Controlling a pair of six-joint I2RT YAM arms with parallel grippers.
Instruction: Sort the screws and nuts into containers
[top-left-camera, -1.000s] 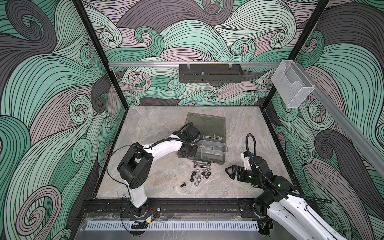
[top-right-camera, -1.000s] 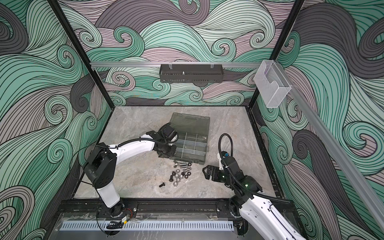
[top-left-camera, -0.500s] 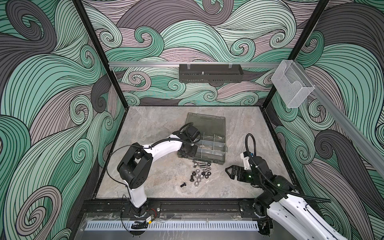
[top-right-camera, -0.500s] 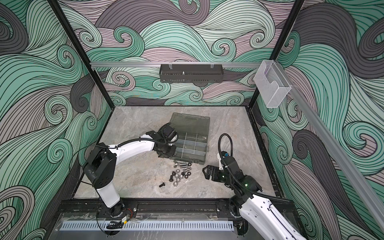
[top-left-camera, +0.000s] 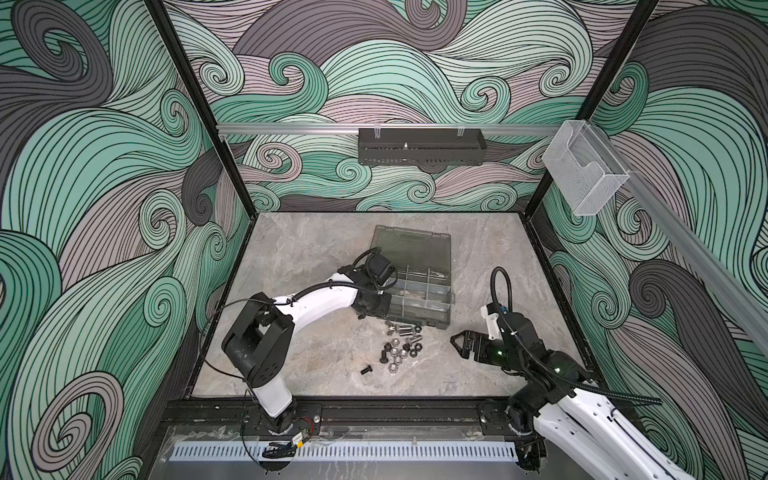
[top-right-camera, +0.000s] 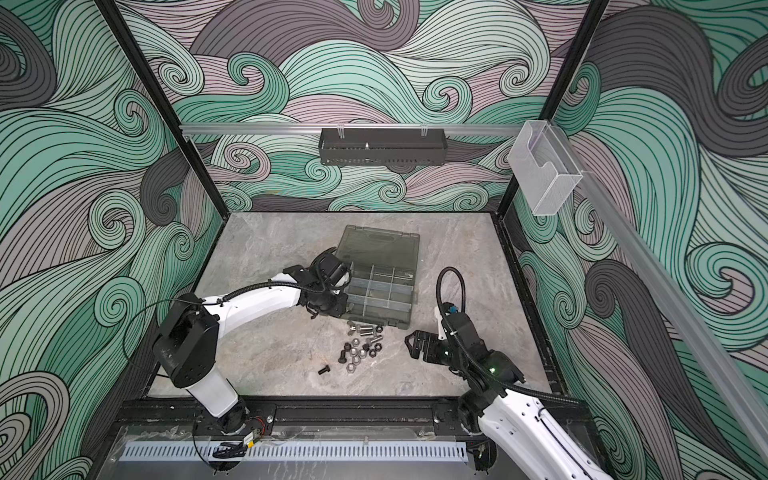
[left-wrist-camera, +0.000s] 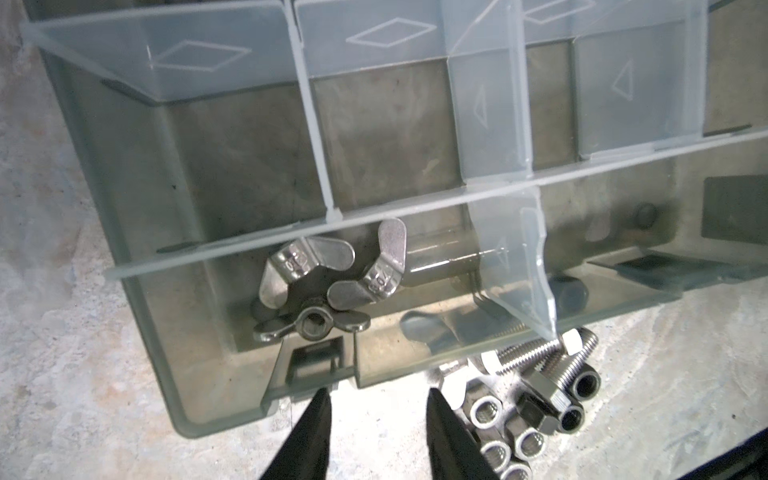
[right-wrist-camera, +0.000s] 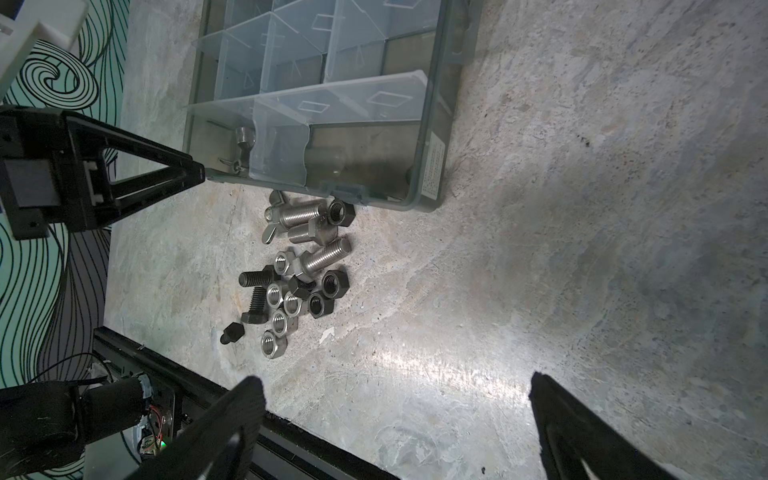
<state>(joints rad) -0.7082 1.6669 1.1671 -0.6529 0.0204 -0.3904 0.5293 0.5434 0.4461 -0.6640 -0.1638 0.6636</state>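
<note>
Left gripper (left-wrist-camera: 376, 395): jaws a little apart, empty, at the containers' (top-left-camera: 424, 286) front wall.
Right gripper (right-wrist-camera: 395, 380): spread wide, holding nothing.
Screws (right-wrist-camera: 301, 214), nuts (right-wrist-camera: 279, 322): heaped on the table (top-left-camera: 316, 257), just before the containers.

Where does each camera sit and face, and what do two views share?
Top views: high in front, looking down at table and organizer case; left arm and right arm show.
Left wrist: on left arm, facing the case's corner compartment with wing nuts; tips of left gripper show.
Right wrist: on right arm, facing screws and nuts; open right gripper shows.
Shared: both wrist views show the wing nuts.
</note>
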